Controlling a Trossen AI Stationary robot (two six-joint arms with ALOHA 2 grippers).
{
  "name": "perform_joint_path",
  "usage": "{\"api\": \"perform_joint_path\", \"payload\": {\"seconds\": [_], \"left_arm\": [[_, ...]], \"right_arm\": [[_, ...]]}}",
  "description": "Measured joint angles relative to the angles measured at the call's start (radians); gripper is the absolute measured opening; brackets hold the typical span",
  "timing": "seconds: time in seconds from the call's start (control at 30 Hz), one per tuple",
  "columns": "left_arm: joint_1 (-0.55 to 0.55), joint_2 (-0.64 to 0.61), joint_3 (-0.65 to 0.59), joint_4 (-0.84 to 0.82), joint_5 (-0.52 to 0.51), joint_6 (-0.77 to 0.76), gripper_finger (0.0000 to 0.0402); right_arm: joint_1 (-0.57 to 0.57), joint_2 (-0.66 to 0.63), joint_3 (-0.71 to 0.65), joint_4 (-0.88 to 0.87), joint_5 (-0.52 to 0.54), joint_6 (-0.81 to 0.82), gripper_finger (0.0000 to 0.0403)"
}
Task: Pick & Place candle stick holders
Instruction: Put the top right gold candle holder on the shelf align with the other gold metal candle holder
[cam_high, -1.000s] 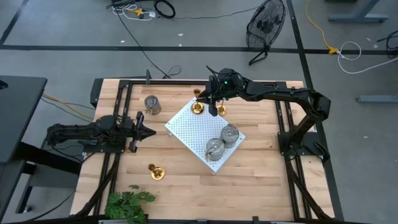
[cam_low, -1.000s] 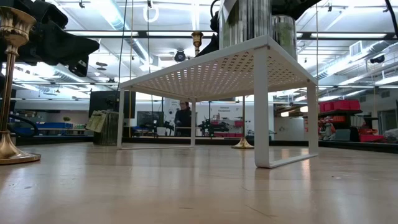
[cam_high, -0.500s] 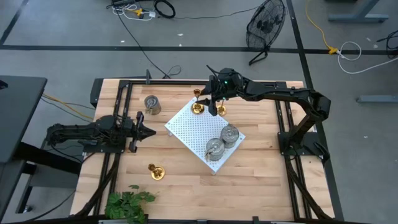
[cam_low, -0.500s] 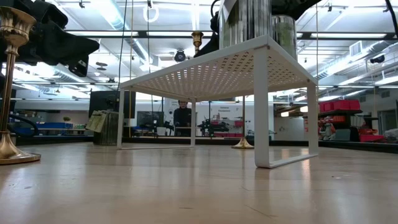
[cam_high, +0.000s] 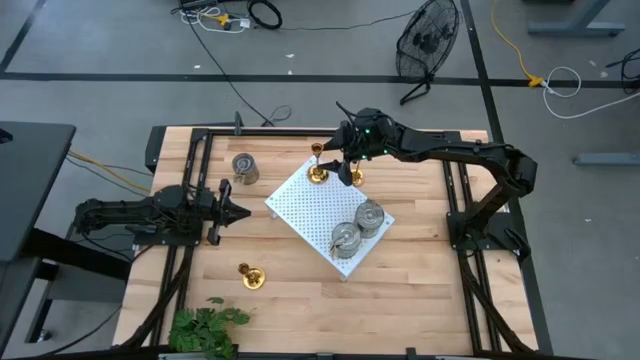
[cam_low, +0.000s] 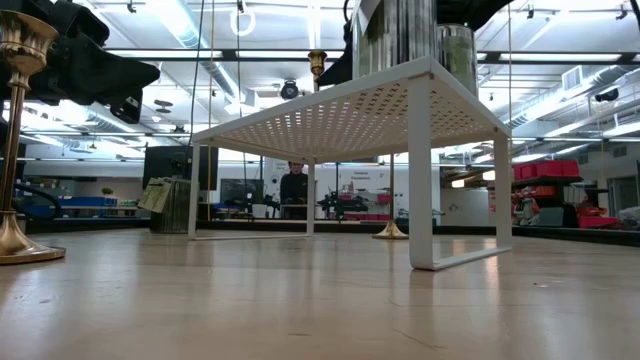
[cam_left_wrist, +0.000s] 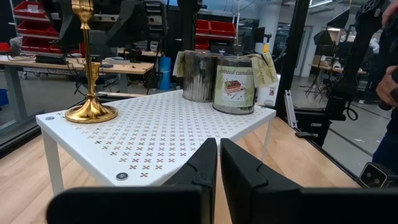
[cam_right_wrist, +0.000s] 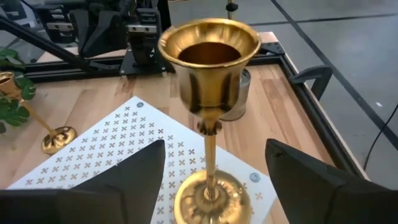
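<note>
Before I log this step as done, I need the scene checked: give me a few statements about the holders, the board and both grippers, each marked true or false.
1. A brass candle stick holder stands upright on the white perforated board. True.
2. The right gripper is clamped on it. False: its fingers stand open on either side.
3. Two silver candle tins sit on the board. True.
4. The left gripper holds a tin. False: shut, empty, beside the board.
</note>
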Motion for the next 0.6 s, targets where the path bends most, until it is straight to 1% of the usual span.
{"api": "perform_joint_path", "payload": {"seconds": [0.13, 0.4, 0.6], "left_arm": [[0.0, 0.0, 0.0, 0.0, 0.0, 0.0, 0.0025], [0.0, 0.0, 0.0, 0.0, 0.0, 0.0, 0.0025], [0.0, 0.0, 0.0, 0.0, 0.0, 0.0, 0.0025]], "right_arm": [[0.0, -0.022, 0.0, -0.013, 0.005, -0.019, 0.0284], [0.0, -0.033, 0.0, -0.066, 0.07, -0.018, 0.0286], [0.0, -0.043, 0.0, -0.1, 0.077, -0.018, 0.0295]]}}
